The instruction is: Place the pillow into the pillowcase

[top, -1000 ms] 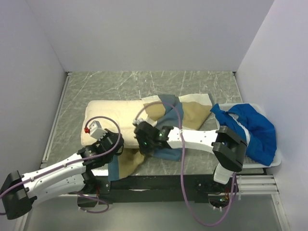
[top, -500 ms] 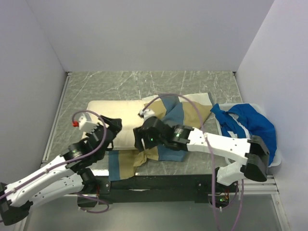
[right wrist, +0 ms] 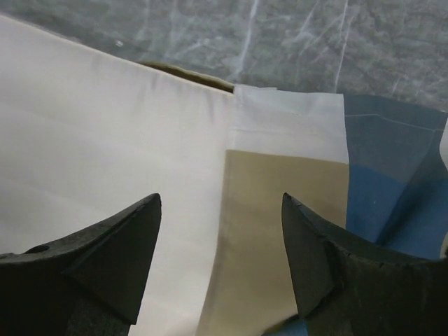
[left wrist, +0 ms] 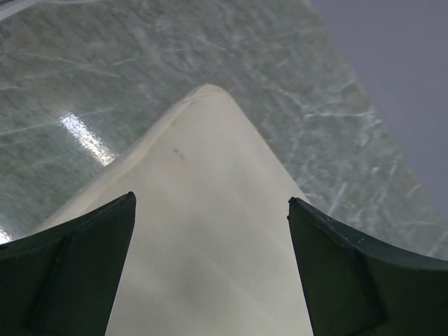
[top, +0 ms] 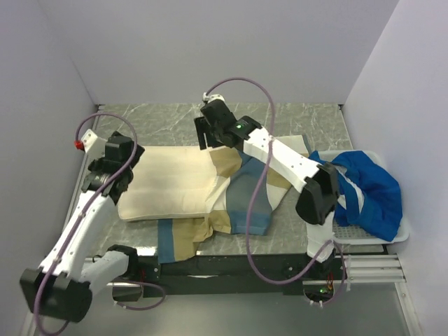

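The cream pillow [top: 168, 183] lies across the middle of the table, its right end inside the mouth of the tan, slate-blue and white pillowcase [top: 248, 192]. A flap of the pillowcase hangs over the near table edge. My left gripper [top: 120, 155] hovers open above the pillow's far left corner [left wrist: 203, 140], with nothing between its fingers [left wrist: 211, 198]. My right gripper [top: 208, 133] hovers open over the far edge, where the pillow [right wrist: 105, 147] meets the pillowcase hem [right wrist: 280, 203]. Nothing sits between its fingers [right wrist: 221, 196].
A white tray [top: 392, 238] at the right holds a bright blue cloth with white stripes [top: 367, 189]. Walls close in the table at the left, back and right. Bare marble table [top: 161, 126] shows behind the pillow.
Both grippers have opened, let go of the fabric near the front edge, and swung up and away: the left to the pillow's far left corner, the right to the far edge. The pillow now lies flatter.
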Controlling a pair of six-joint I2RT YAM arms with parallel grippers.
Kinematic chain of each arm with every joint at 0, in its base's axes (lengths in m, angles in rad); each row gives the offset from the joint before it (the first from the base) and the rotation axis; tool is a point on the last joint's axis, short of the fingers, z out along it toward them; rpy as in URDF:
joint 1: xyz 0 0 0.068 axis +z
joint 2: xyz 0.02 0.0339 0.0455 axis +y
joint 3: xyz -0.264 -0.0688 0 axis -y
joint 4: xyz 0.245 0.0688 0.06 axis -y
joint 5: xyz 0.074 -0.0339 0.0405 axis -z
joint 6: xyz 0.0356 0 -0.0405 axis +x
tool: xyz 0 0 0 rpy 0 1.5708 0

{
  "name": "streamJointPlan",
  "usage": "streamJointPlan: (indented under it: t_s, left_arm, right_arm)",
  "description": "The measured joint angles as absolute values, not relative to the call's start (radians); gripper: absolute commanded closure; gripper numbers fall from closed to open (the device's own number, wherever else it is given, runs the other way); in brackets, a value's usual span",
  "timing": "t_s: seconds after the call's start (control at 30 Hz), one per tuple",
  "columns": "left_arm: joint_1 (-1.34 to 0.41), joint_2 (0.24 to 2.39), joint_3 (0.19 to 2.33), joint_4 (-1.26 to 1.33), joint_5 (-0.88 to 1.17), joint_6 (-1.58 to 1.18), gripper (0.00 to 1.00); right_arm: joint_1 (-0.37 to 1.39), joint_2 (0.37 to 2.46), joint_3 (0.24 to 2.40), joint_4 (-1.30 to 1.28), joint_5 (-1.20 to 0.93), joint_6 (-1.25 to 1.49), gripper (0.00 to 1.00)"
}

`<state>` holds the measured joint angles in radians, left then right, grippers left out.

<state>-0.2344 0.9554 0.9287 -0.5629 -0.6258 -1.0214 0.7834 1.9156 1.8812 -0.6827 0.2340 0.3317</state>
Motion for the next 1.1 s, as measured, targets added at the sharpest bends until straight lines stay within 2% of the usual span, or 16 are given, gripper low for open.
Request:
streamJointPlan:
  t_s: [0.13, 0.33, 0.47, 0.57, 0.6, 0.63, 0.67, 0.7, 0.73, 0.77, 0.8, 0.9, 1.1]
  left_arm:
    - [-0.076, 1.058, 0.881, -0.482, -0.443, -0.903, 0.01]
    - [0.001, 1.142, 0.782, -0.401, -0.326, -0.846, 0.01]
    - [0.068, 1.210, 0.733, -0.347, -0.248, -0.827, 0.01]
    - [0.088, 1.277, 0.729, -0.289, -0.168, -0.809, 0.14]
    - [0.091, 1.302, 0.729, -0.266, -0.136, -0.803, 0.21]
    - [0.094, 1.326, 0.729, -0.241, -0.104, -0.797, 0.47]
    - [0.096, 1.338, 0.728, -0.220, -0.083, -0.797, 0.59]
    - [0.099, 1.343, 0.727, -0.203, -0.062, -0.802, 0.90]
    - [0.100, 1.344, 0.726, -0.185, -0.035, -0.793, 0.99]
    - [0.101, 1.337, 0.725, -0.171, -0.014, -0.793, 0.99]
    - [0.101, 1.330, 0.725, -0.158, 0.010, -0.786, 0.99]
    - [0.101, 1.284, 0.723, -0.159, 0.049, -0.775, 0.99]
    - [0.101, 1.113, 0.721, -0.220, 0.113, -0.766, 0.99]
  right_arm:
    - [0.747, 2.028, 1.918, -0.723, 0.209, 0.276, 0.24]
    - [0.720, 2.127, 1.931, -0.745, 0.157, 0.237, 0.24]
    - [0.720, 2.167, 1.935, -0.743, 0.157, 0.229, 0.34]
    - [0.720, 2.169, 1.935, -0.739, 0.166, 0.225, 0.44]
    - [0.720, 2.170, 1.936, -0.738, 0.173, 0.226, 0.52]
    - [0.720, 2.172, 1.937, -0.738, 0.177, 0.226, 0.58]
    - [0.720, 2.176, 1.944, -0.741, 0.182, 0.226, 0.65]
    - [0.720, 2.185, 1.956, -0.744, 0.191, 0.226, 0.74]
    - [0.720, 2.196, 1.971, -0.745, 0.199, 0.227, 0.78]
    - [0.720, 2.206, 1.984, -0.748, 0.204, 0.228, 0.81]
    - [0.719, 2.216, 1.998, -0.751, 0.210, 0.231, 0.91]
    - [0.720, 2.230, 2.041, -0.776, 0.223, 0.238, 1.00]
    - [0.723, 2.235, 2.199, -0.836, 0.241, 0.248, 1.00]
